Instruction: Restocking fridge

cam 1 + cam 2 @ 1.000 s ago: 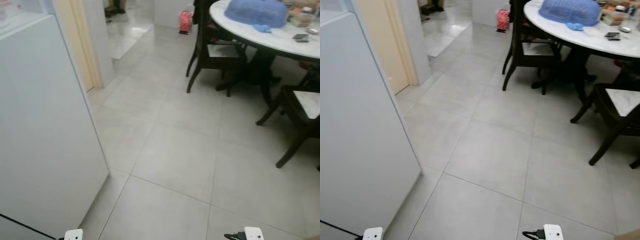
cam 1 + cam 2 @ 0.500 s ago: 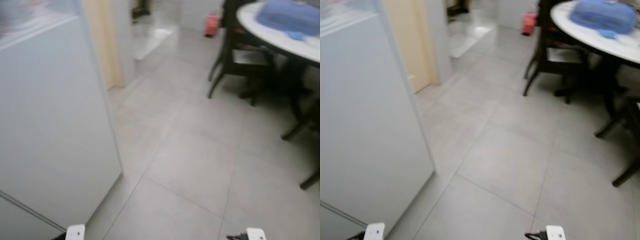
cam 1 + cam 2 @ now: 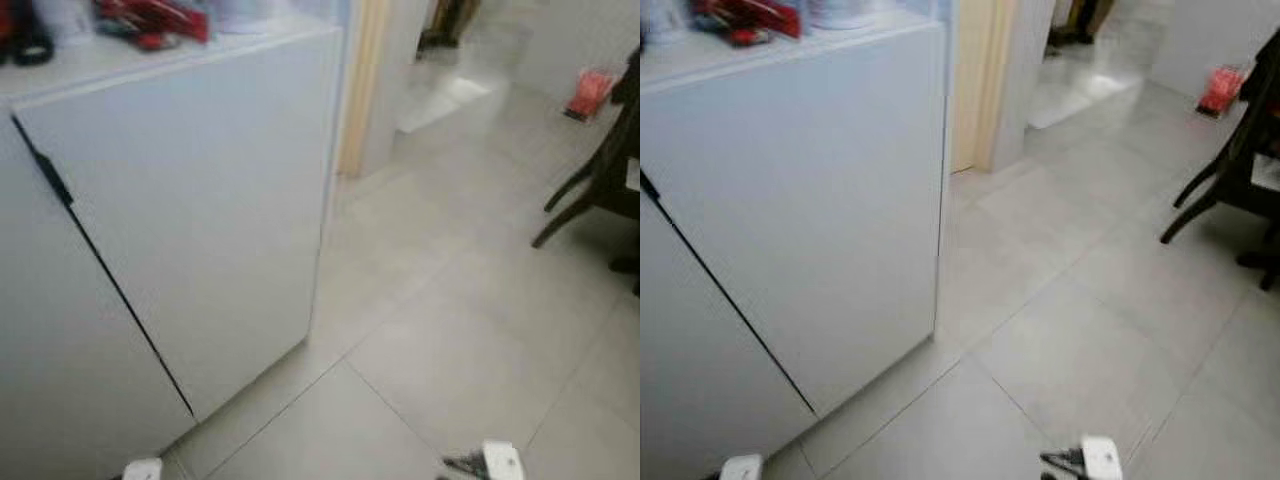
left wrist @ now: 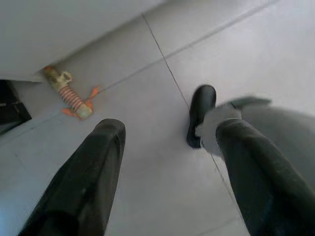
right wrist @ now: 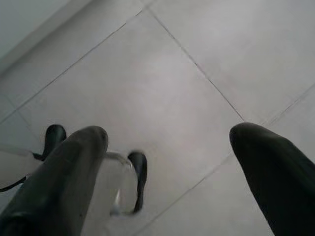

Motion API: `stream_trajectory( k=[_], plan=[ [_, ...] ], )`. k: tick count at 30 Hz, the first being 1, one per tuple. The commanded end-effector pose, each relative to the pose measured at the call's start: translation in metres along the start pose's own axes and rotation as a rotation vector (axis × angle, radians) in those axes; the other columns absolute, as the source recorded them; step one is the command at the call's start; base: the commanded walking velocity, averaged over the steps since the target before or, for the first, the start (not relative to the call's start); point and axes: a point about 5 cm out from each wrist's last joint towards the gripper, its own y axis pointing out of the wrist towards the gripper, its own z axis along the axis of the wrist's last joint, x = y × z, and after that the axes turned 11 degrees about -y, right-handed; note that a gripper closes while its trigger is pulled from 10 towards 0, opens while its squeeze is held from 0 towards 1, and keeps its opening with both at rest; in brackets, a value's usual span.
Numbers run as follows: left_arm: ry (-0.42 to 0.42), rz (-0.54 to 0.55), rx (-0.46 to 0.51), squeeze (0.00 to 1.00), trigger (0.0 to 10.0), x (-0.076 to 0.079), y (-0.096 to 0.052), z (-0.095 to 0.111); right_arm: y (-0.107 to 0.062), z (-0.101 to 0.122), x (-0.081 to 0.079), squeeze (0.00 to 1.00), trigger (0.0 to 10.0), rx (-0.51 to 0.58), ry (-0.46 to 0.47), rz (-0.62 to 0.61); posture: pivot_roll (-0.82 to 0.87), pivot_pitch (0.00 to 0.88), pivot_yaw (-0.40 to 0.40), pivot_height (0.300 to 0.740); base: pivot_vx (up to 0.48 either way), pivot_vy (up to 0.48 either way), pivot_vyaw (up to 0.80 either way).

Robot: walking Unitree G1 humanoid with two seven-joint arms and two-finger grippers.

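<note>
the white cabinet (image 3: pixel 190 200) stands at the robot's left, both doors shut, the dark seam between them running down its front, with red clutter (image 3: pixel 150 20) on top. grey floor tiles (image 3: pixel 450 330) stretch to the right toward a dark chair (image 3: pixel 600 180) and a doorway. the head pictures are blurred, so the robot is probably mid-turn or walking. both arms hang low: the left gripper (image 4: pixel 167 162) points at the floor with its fingers spread wide and nothing between them, and the right gripper (image 5: pixel 167 162) is likewise wide apart and empty. a small orange toy (image 4: pixel 69 93) lies on the floor near the base of the white cabinet, close to the robot's foot (image 4: pixel 201 115). the risk is a stumble on that toy while stepping in, or clipping the cabinet corner through the blur.
</note>
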Motion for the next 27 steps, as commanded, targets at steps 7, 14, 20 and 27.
stream_trajectory(
  k=[7,14,20,27],
  plan=[
    [0.009,-0.018,-0.031,0.0,0.0,0.0054,-0.0003,-0.0081,-0.0042,-0.0095,0.0058,0.0,10.0,-0.035,-0.002,-0.017,-0.05,0.052,-0.079,0.74,0.0,0.0,0.8],
    [0.015,-0.022,-0.034,0.0,1.8,0.0054,-0.0003,-0.0084,-0.0044,-0.0098,0.0059,0.0,10.0,-0.038,-0.012,-0.012,-0.05,0.052,-0.08,0.74,0.0,0.0,0.8],
    [0.023,-0.02,-0.039,0.0,10.0,0.0052,-0.0003,-0.0086,-0.0044,-0.0108,0.0052,0.0,10.0,-0.039,0.016,-0.008,-0.04,0.052,-0.08,0.74,0.0,0.0,0.67],
    [0.032,-0.02,-0.041,0.0,10.0,0.0049,-0.0003,-0.0084,-0.0042,-0.0095,0.004,0.0,0.0,-0.021,0.025,0.004,-0.04,0.051,-0.08,0.74,0.0,0.0,0.0]
  ],
)
